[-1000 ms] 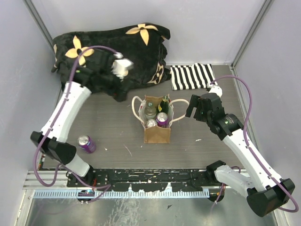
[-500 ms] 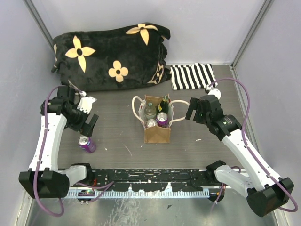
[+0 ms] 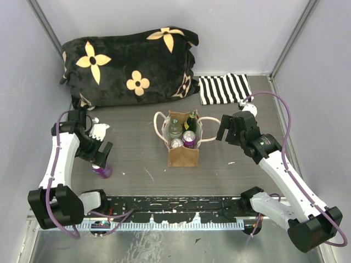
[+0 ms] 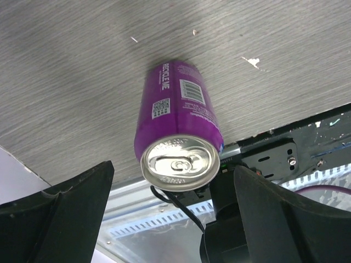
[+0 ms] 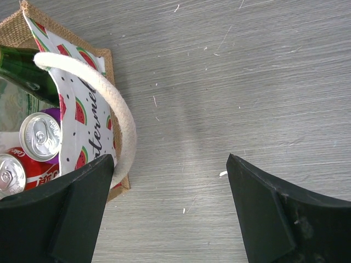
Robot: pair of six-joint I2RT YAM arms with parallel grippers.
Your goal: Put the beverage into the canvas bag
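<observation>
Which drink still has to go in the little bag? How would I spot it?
From the big black plush cushion with yellow flowers, look toward the table's near left edge. A slim purple metal can stands there upright, the only drink outside the tan canvas bag.

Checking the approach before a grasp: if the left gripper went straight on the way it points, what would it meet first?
The upright purple drinks can, standing centred between the fingers of the open left gripper, silver top towards it; the gap left is hard to judge.
</observation>
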